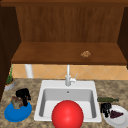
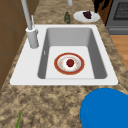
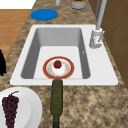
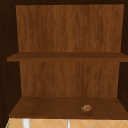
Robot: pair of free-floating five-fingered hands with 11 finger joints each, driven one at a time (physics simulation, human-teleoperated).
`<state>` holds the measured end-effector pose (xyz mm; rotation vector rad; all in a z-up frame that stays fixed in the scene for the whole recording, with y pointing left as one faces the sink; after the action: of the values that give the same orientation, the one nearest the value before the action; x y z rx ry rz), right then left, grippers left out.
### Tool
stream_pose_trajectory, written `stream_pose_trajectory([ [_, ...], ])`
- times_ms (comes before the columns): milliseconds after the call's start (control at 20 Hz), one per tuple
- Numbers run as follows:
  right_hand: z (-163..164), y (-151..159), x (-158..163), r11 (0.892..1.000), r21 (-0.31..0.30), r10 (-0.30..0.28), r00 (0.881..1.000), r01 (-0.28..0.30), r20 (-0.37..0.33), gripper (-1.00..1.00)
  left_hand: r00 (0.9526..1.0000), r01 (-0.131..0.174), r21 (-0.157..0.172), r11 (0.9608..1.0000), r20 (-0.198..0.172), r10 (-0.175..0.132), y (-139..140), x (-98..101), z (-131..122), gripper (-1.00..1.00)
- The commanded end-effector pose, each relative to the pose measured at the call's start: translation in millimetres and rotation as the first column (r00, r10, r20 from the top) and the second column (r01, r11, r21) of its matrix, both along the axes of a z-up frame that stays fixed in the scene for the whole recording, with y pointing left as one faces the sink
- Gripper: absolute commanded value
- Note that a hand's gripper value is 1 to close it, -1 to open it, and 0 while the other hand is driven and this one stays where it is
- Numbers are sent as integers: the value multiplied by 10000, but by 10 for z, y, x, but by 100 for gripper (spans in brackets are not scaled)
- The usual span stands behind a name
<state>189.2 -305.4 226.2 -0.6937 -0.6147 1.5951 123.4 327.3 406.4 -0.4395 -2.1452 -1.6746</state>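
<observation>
**Two hands at plates on either side of the sink: spill risks**

Front view: the left hand (image 1: 23, 95) is seen above the blue plate (image 1: 17, 113) on the desk (image 1: 110, 90), left of the sink (image 1: 67, 86). Its fingers are curled against a small brown object (image 1: 17, 102) in the air above that plate; a firm grasp appears likely, though it cannot be confirmed. The right hand (image 1: 106, 109) is seen at the rim of the white plate (image 1: 121, 119), right of the sink, just beside the dark grapes (image 1: 116, 114); whether its fingers are clenched or released cannot be told. A green bottle (image 1: 107, 99) lies behind it. A large red ball (image 1: 67, 114) is seen at the front of the sink. A small brown lump (image 1: 85, 54) sits on the cabinet shelf (image 1: 50, 53).

Left side view: a red-rimmed plate (image 2: 61, 57) carrying a red fruit (image 2: 70, 62) lies in the basin, away from the faucet (image 2: 31, 35).

Right side view: the bottle (image 3: 57, 97) lies near the grapes (image 3: 10, 107).

Upper view: the lump (image 4: 86, 108) rests near the shelf's front edge.

Judged risks: a loose hold could let the brown object be dropped onto the blue plate or into the basin; the bottle could be knocked and set rolling by the right hand.
</observation>
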Motion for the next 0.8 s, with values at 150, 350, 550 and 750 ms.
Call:
stream_pose_trajectory([
  [150, 0, 0, 0, 10000, 0, 0, 10000, 0, 0, 0, 10000, 64, -279, 9996, -3, -64, 446, 422, -498, 100],
  [350, 0, 0, 0, 10000, 0, 0, 10000, 0, 0, 0, 9999, 73, -135, 9999, -130, -75, 684, 699, -861, 100],
  [550, 0, 0, 0, 10000, 0, 0, 10000, 0, 0, 0, 10000, 54, -414, 9991, -14, -55, 904, 984, -1198, 100],
  [750, 0, 0, 0, 10000, 0, 0, 10000, 0, 0, 0, 9993, 363, -380, 9986, 129, -359, 1033, 1210, -1487, 100],
])
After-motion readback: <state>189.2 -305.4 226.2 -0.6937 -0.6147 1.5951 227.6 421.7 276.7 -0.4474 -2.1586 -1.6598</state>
